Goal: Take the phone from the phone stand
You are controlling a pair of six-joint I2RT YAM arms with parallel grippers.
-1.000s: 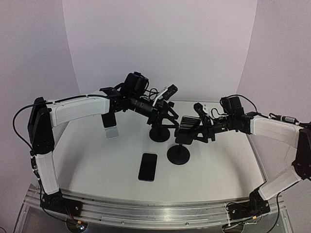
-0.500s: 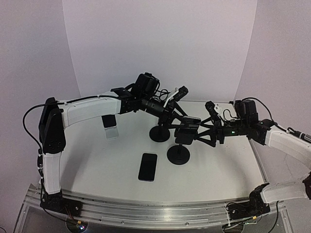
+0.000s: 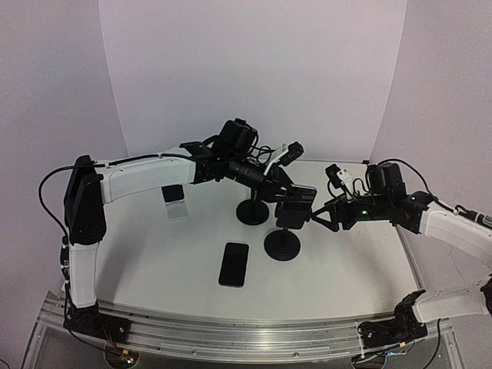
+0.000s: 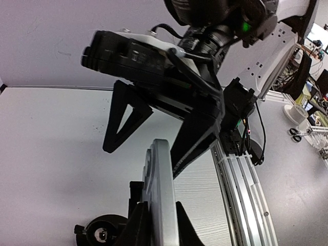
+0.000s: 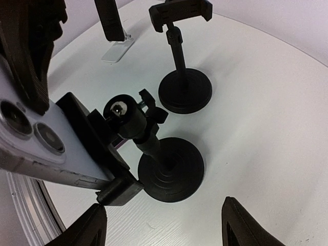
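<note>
from above, the left gripper (image 3: 286, 188) reaches across the table (image 3: 154, 261) to the phone (image 3: 295, 207), which sits in the clamp of the nearer phone stand (image 3: 282, 246). the right gripper (image 3: 323, 217) hovers just beside that stand on the other side. a second stand (image 3: 252, 213) stands just behind with its clamp empty, a loose phone (image 3: 234, 264) lies flat on the table nearer the bases, and a white holder (image 3: 176, 204) stands off to the left. in the left wrist view, the phone's silver edge (image 4: 160, 195) runs upright between the left fingers (image 4: 137, 225), which press on both its faces. in the right wrist view, the phone's lensed back (image 5: 31, 138) rests in the stand's cradle (image 5: 97, 148), and the right fingertips (image 5: 84, 228) stand wide apart, gripping nothing.
</note>
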